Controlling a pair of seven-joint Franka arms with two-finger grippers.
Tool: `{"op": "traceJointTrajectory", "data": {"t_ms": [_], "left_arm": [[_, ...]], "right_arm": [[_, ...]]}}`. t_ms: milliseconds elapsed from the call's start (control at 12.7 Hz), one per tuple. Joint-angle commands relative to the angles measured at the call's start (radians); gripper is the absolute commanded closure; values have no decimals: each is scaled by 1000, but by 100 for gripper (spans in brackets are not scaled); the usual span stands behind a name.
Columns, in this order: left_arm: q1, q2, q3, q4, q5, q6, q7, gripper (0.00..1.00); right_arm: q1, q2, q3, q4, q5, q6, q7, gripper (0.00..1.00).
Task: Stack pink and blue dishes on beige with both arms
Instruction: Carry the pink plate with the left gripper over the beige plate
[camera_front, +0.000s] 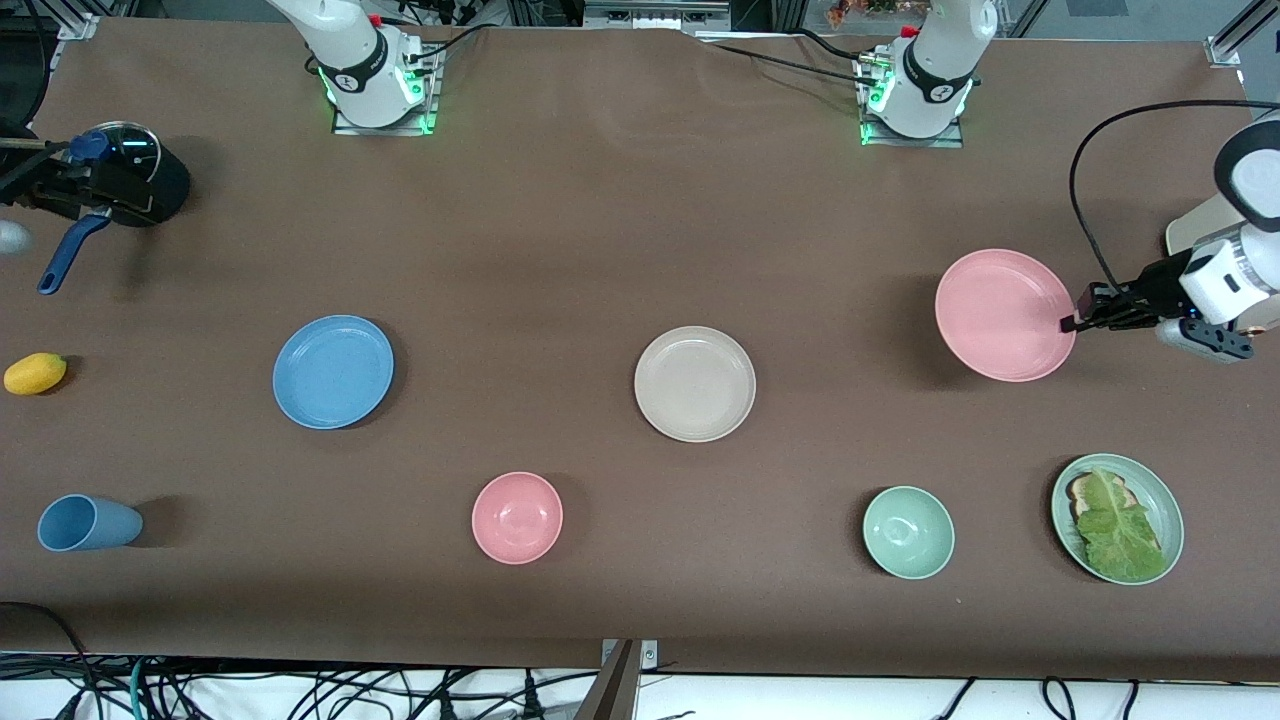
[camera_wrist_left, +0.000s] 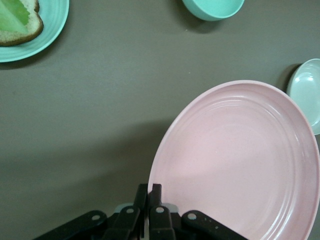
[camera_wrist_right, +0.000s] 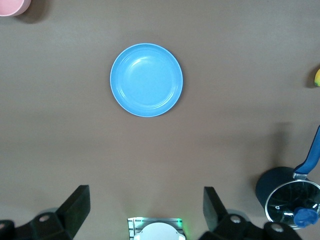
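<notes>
The pink dish (camera_front: 1003, 313) hangs tilted a little above the table at the left arm's end, casting a shadow beneath. My left gripper (camera_front: 1070, 322) is shut on its rim, and the left wrist view shows the fingers (camera_wrist_left: 149, 187) pinching the edge of the pink dish (camera_wrist_left: 240, 160). The beige dish (camera_front: 694, 383) lies flat mid-table and also shows at the edge of the left wrist view (camera_wrist_left: 307, 95). The blue dish (camera_front: 333, 371) lies toward the right arm's end. My right gripper (camera_wrist_right: 146, 195) waits open high over its own base, with the blue dish (camera_wrist_right: 146, 80) well below it.
A pink bowl (camera_front: 517, 517), a green bowl (camera_front: 908, 532) and a green plate with bread and lettuce (camera_front: 1117, 518) sit nearer the front camera. A blue cup (camera_front: 88, 523) lies on its side. A yellow fruit (camera_front: 35, 373) and a lidded dark pot (camera_front: 130, 180) are at the right arm's end.
</notes>
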Motion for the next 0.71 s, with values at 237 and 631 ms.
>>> {"op": "traceJointTrajectory", "data": {"t_ms": [237,631], "left_arm": [[-105,-5,-11,75,57,-76,-253,100],[-152,0,-182,103,49,-42,-550,100]], "right_arm": [[-2,3,3,20,-4,-18,-9,0],[0,3,3,20,-4,-18,-9,0]]}}
